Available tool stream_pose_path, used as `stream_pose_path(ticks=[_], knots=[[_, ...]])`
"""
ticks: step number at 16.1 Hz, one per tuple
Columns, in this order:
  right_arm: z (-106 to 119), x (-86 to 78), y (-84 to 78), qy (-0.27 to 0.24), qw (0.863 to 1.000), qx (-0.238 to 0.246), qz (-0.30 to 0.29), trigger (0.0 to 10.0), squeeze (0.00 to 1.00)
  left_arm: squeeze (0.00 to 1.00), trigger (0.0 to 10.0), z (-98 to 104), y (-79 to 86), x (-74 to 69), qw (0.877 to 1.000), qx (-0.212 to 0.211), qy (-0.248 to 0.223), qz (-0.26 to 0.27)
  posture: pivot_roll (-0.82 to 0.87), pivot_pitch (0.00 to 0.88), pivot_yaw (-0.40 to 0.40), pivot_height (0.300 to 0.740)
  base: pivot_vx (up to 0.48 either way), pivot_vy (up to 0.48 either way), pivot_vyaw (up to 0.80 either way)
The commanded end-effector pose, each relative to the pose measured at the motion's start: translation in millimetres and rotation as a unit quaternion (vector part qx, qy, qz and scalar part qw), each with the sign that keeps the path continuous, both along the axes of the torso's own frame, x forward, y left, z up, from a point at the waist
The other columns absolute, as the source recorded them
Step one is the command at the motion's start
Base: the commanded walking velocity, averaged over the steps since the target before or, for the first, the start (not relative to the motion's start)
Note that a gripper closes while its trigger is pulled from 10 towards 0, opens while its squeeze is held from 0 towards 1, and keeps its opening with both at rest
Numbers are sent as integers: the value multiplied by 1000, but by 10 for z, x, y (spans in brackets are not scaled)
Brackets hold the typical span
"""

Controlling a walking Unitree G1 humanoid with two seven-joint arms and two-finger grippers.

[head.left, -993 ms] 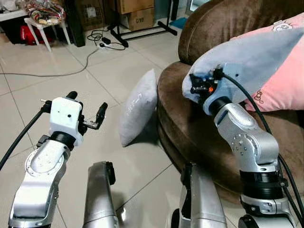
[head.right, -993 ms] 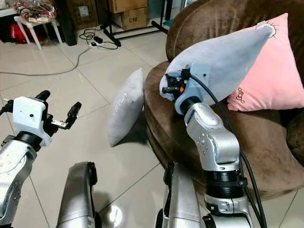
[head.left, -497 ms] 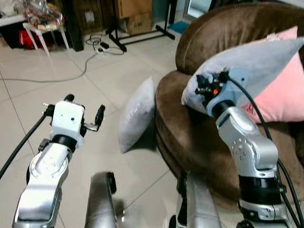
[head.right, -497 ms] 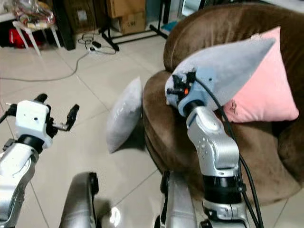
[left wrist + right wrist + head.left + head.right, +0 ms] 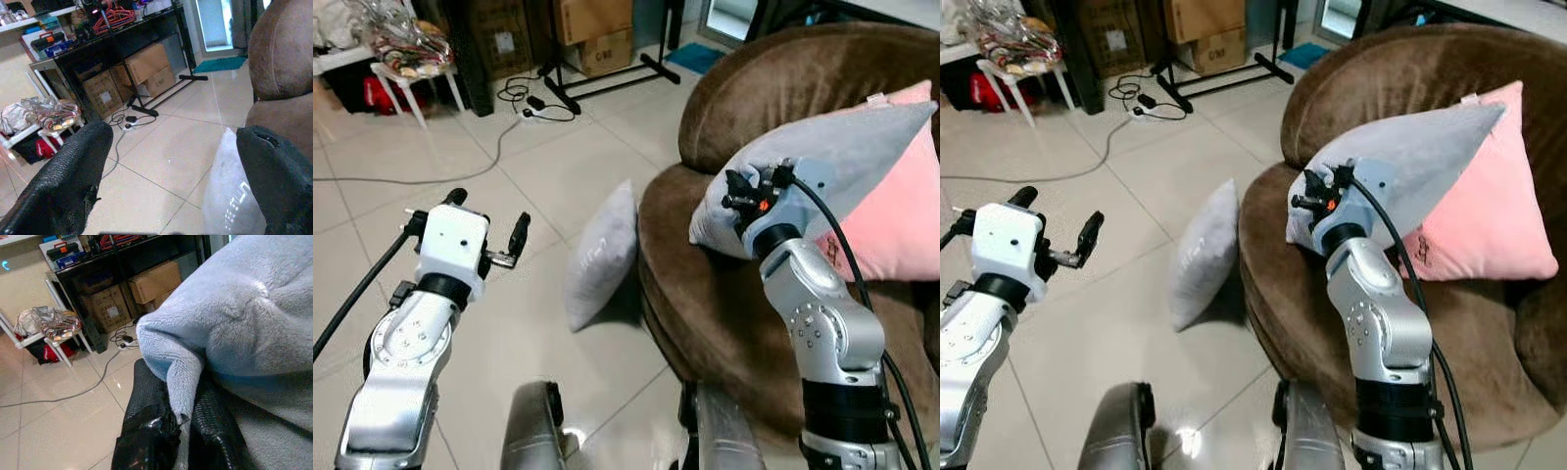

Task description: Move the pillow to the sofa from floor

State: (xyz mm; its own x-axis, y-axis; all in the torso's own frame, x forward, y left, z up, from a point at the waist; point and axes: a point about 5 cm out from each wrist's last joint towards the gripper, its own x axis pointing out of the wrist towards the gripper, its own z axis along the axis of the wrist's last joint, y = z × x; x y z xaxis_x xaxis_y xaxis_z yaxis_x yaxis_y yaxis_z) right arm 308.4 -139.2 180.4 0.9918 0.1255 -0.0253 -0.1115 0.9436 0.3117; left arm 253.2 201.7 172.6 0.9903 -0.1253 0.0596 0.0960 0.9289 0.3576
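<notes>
Right gripper (image 5: 183,431): raised over the front of the sofa (image 5: 1489,323); its black fingers (image 5: 146,401) are pinched together on a corner of the blue pillow (image 5: 1410,162).
Blue pillow: held up above the sofa seat, its far end leaning against the pink pillow (image 5: 1484,211) that stands against the sofa back; whether its underside touches the seat cannot be told.
Left gripper (image 5: 489,227): held out over the tiled floor (image 5: 499,166), well to the left of the sofa; fingers (image 5: 73,171) spread apart with nothing between them.
Grey pillow (image 5: 603,257): stands on edge on the floor, leaning against the sofa's left front.
Sofa: round, brown and plush, on the right side of the floor.
Behind the sofa's left: cardboard boxes (image 5: 597,34) under a black rack (image 5: 127,44), a power strip with cables (image 5: 524,93) on the tiles, and a white stool (image 5: 406,69) piled with things farther left.
</notes>
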Motion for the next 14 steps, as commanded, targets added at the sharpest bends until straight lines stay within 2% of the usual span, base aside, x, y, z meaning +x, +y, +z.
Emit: stream_pose_path(ticks=[1,8,14], knots=[[50,-21,-17,-9,1000,10,-2,10000,0,0,10000,11,-18,22,1000,-4,-3,-2,58,0,-5,670,0,0,0],[73,-18,-29,-12,1000,14,4,10000,0,0,10000,-3,-40,17,1000,-8,-9,2,54,0,-16,735,0,0,0],[76,-38,-82,-20,1000,-4,-14,10000,0,0,10000,-5,-53,31,1000,-8,-15,-9,39,0,0,740,0,0,0]])
